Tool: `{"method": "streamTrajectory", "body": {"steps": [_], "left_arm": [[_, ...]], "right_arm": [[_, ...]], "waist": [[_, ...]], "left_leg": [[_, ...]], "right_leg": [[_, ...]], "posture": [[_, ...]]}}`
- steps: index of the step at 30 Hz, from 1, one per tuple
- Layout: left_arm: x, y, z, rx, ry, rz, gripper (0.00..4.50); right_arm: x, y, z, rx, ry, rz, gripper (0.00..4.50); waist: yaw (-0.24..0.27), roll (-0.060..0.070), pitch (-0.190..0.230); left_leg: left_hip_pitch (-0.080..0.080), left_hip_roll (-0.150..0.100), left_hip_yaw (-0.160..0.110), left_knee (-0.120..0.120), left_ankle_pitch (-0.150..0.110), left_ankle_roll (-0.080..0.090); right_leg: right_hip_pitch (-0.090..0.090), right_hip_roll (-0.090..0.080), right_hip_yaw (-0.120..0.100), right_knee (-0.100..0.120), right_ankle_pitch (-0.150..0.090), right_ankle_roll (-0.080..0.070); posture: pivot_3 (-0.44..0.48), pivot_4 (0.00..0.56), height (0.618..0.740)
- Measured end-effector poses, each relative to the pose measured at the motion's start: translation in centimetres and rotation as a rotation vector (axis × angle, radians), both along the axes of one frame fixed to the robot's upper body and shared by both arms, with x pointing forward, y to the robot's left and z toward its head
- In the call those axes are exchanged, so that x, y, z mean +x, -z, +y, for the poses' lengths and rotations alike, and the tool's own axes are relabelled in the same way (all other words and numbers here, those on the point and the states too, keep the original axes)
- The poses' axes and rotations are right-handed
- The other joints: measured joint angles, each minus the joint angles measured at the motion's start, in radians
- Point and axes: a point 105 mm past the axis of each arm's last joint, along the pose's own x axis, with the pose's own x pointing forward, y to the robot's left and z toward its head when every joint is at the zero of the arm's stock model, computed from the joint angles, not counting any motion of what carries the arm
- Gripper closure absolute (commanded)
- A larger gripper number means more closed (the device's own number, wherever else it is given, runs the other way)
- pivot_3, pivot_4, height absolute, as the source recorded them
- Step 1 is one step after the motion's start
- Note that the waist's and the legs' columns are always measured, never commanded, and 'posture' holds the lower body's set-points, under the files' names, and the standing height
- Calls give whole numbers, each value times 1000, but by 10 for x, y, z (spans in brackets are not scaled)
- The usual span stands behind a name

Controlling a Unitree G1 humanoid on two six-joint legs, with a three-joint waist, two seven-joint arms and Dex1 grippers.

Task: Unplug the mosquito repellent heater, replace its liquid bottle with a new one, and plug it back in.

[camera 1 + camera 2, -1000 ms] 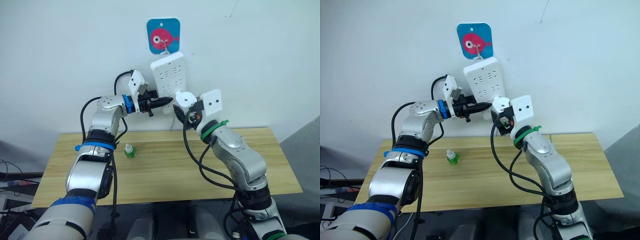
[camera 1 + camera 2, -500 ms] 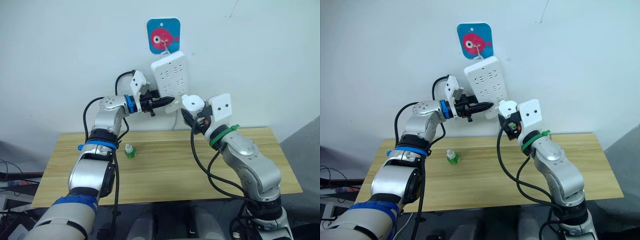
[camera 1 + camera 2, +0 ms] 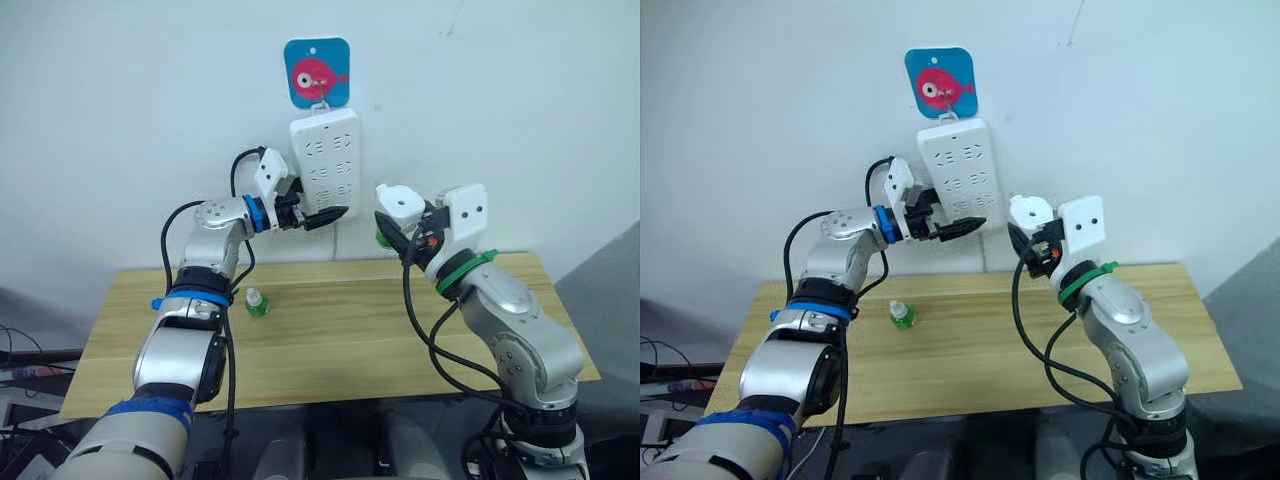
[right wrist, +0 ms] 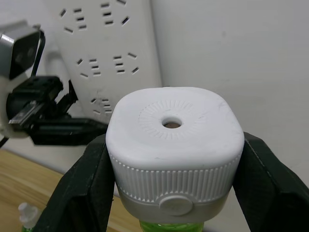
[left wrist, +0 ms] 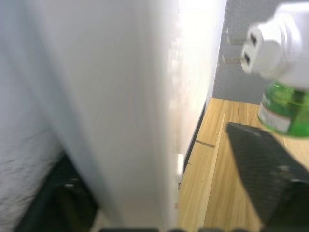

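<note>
Mosquito repellent heater sat clamped in right end effector, unplugged, midair just right of power strip. Left end effector was opening at strip's lower edge. Spare green bottle stood on counter.

The left arm is bent and lifted, reaching toward 1 o'clock. Its black two-finger left gripper points sideways toward 3 o'clock, fingers wide apart. The right arm is bent up at the elbow. Its black two-finger right gripper is clamped on something.
</note>
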Motion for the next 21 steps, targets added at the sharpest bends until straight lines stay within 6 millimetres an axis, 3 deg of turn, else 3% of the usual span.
{"method": "streamTrajectory", "body": {"steps": [8, 11, 16, 21], "left_arm": [[-21, 26, 65, -29, -300, 29, 8], [-32, 29, 79, -39, -384, 26, 8], [-61, 19, 70, -46, -379, -38, 8], [-93, 7, 20, -77, -195, -59, 8]], "right_arm": [[7, 4, -35, 159, 51, 57, 1570], [10, 9, -43, 188, 65, 86, 1570], [13, 15, -46, 360, 74, 166, 1570], [17, 21, -54, 663, 67, 306, 1570]], "waist": [[-22, 3, 2], [-7, 4, 2], [21, 4, 2], [42, 7, 4]], "left_leg": [[4, 4, 0, -4, 0, 0], [3, 3, 0, -4, 0, 0], [2, 2, 0, -4, 0, -2], [1, 1, -1, -3, 0, -2]], "right_leg": [[-1, 0, 1, 4, -1, -1], [-1, -1, 1, 2, -1, -1], [0, -2, 2, 0, -1, -1], [1, -3, 2, -1, -1, -1]], "posture": [[-57, 187, 740], [-41, 188, 740], [-25, 190, 740], [-18, 195, 740]]}}
